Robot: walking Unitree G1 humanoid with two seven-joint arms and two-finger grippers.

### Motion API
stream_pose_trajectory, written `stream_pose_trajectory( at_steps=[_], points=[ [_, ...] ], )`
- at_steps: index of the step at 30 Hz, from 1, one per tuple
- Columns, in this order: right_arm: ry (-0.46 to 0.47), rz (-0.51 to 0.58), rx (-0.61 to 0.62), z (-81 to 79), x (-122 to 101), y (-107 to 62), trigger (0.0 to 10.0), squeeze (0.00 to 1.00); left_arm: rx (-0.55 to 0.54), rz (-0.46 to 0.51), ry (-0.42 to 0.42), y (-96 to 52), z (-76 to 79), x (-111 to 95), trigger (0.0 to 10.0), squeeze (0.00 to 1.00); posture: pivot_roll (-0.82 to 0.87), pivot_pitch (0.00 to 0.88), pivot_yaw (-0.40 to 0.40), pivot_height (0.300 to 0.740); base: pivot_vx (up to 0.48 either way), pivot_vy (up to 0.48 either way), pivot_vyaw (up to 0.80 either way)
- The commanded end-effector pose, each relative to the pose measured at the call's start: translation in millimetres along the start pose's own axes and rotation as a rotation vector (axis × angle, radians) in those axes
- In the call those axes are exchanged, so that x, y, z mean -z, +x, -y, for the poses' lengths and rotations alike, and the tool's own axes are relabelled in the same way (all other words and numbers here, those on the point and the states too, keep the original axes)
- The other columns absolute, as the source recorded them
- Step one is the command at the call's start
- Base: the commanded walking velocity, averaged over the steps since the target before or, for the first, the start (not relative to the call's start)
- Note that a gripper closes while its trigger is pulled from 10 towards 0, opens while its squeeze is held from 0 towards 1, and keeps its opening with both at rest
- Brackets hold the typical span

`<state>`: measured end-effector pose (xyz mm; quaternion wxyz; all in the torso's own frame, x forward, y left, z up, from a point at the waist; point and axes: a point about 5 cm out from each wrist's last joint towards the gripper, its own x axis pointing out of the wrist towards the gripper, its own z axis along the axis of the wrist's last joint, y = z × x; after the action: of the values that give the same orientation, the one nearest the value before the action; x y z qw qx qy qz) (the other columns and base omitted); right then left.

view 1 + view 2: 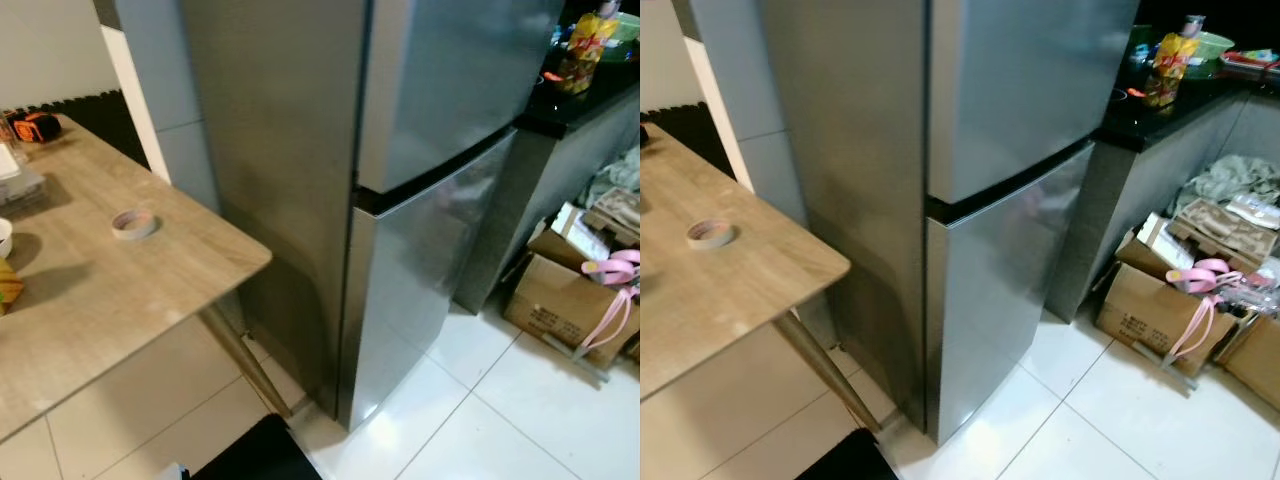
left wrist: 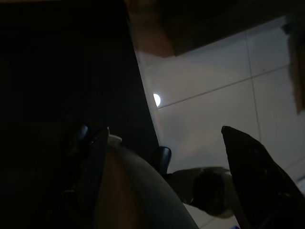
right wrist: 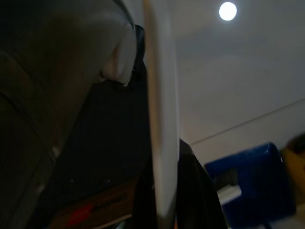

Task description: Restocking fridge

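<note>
Wooden table [image 1: 90,290] closest, tape roll [image 1: 133,223] on top. Beyond, closed fridge [image 1: 400,200]: heavy, slick steel; pull at lower door's edge. Gripper state: cannot tell.

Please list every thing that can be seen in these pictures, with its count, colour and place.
fridge: one, silver-grey, two doors shut, centre
wooden table: one, light brown, left of fridge
tape roll: one, pinkish, on the table
countertop: one, black, right of fridge
yellow bottle: one, on the countertop
cardboard boxes: at least two, brown, on floor at right
pink object: one, on a box
floor: white tiles
left end effector: black, moving over floor
right end effector: black, low, dark view
</note>
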<state>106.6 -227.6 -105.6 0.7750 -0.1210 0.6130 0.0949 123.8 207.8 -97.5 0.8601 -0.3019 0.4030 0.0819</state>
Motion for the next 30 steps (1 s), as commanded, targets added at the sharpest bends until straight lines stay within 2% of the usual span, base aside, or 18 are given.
stream_pose_trajectory(
  at_steps=[1, 6, 8, 14, 20, 22, 24, 25, 28, 29, 30],
  points=[
    [0.019, 0.021, -0.01, -1.4, -4, 0.3, 10.0, 0.0, 0.002, 0.004, 0.008, 0.8, 0.5, -2, 10.0, 0.0, -0.07, 0.0, 0.019, 0.74, 0.0, -0.454, 0.0],
    [0.013, 0.025, -0.009, -1.2, -5, 0.3, 10.0, 0.0, 0.002, 0.003, 0.008, 0.8, 0.6, -2, 10.0, 0.0, -0.07, 0.0, 0.019, 0.74, 0.0, -0.458, 0.77],
    [0.017, 0.028, 0.008, 0.3, -5, 0.1, 10.0, 0.0, 0.002, 0.003, 0.007, 0.8, 0.6, -2, 10.0, 0.0, -0.07, 0.0, 0.023, 0.74, 0.0, -0.277, 0.0],
    [0.01, 0.02, 0.03, 2.4, -4, -0.2, 10.0, 0.0, 0.004, 0.028, -0.007, 2.6, 2.7, -7, 10.0, 0.0, -0.07, 0.0, 0.022, 0.74, 0.0, 0.0, 0.0],
    [0.015, 0.019, 0.022, 2.4, -3, -0.3, 10.0, 0.0, 0.024, 0.108, -0.021, 7.8, 8.5, -27, 10.0, 0.0, -0.08, 0.0, 0.023, 0.74, 0.0, 0.0, 0.0],
    [0.015, 0.019, 0.022, 2.4, -3, -0.3, 10.0, 0.0, 0.024, 0.108, -0.021, 7.8, 8.5, -27, 10.0, 0.0, -0.08, 0.0, 0.023, 0.74, 0.0, 0.0, 0.0],
    [0.016, 0.02, 0.021, 2.5, -2, -0.3, 10.0, 0.0, 0.03, 0.135, -0.02, 9.2, 10.3, -33, 10.0, 0.0, -0.08, 0.0, 0.023, 0.74, 0.0, 0.0, 0.0],
    [0.017, 0.021, 0.02, 2.6, -2, -0.4, 10.0, 0.0, 0.053, 0.199, -0.028, 11.9, 14.9, -50, 10.0, 0.0, -0.08, 0.0, 0.023, 0.74, 0.0, 0.0, 0.0],
    [0.018, 0.022, 0.02, 2.6, -2, -0.4, 10.0, 0.0, 0.07, 0.243, -0.033, 13.2, 18.1, -61, 10.0, 0.0, -0.08, 0.0, 0.022, 0.74, 0.0, 0.0, 0.0],
    [0.02, 0.023, 0.02, 2.6, -2, -0.4, 10.0, 0.0, 0.112, 0.325, -0.038, 15.1, 25.2, -84, 10.0, 0.0, -0.08, 0.0, 0.022, 0.74, 0.0, 0.0, 0.0],
    [0.02, 0.023, 0.02, 2.6, -2, -0.4, 10.0, 0.0, 0.112, 0.325, -0.038, 15.1, 25.2, -84, 10.0, 0.0, -0.08, 0.0, 0.022, 0.74, 0.0, 0.0, 0.0]
  ],
)
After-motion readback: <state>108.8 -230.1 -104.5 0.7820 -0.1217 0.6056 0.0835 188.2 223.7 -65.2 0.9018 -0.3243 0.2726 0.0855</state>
